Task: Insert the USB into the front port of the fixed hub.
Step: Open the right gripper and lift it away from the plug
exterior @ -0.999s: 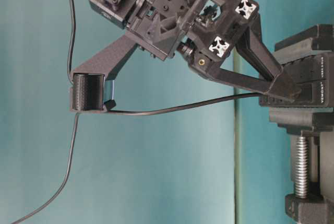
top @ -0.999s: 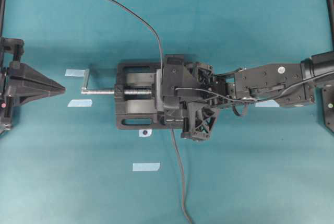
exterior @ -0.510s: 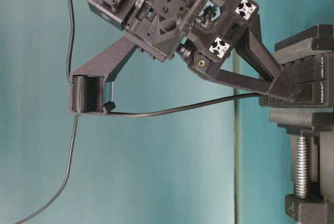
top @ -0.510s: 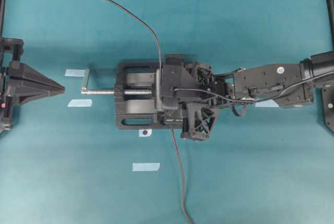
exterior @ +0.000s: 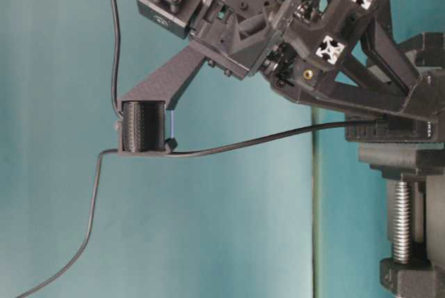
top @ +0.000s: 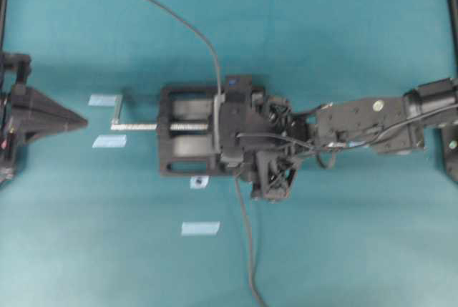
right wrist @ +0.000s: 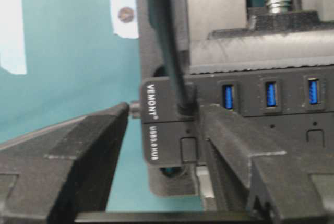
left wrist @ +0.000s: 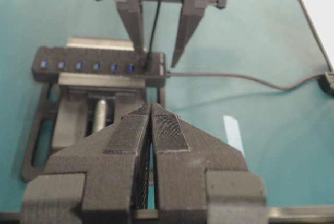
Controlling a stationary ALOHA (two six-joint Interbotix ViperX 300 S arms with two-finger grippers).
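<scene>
The fixed hub, a black bar with blue ports, is clamped in the vise. The USB stands in the end port beside the hub's VEMONT label, its thin cable rising away. My right gripper is open. One finger sits off the hub's end and the other lies over the ports, neither pressing the plug. The left wrist view shows the hub, the plug and the right gripper above it. My left gripper is shut and empty at the far left.
The vise's silver screw points left. The hub's thicker grey cable runs toward the bottom edge, and the USB cable trails to the top left. Tape strips lie on the teal table.
My right gripper's jaws have spread apart and let go of the USB, which stays in the hub's port. The gripper has moved down slightly. The left arm has not moved.
</scene>
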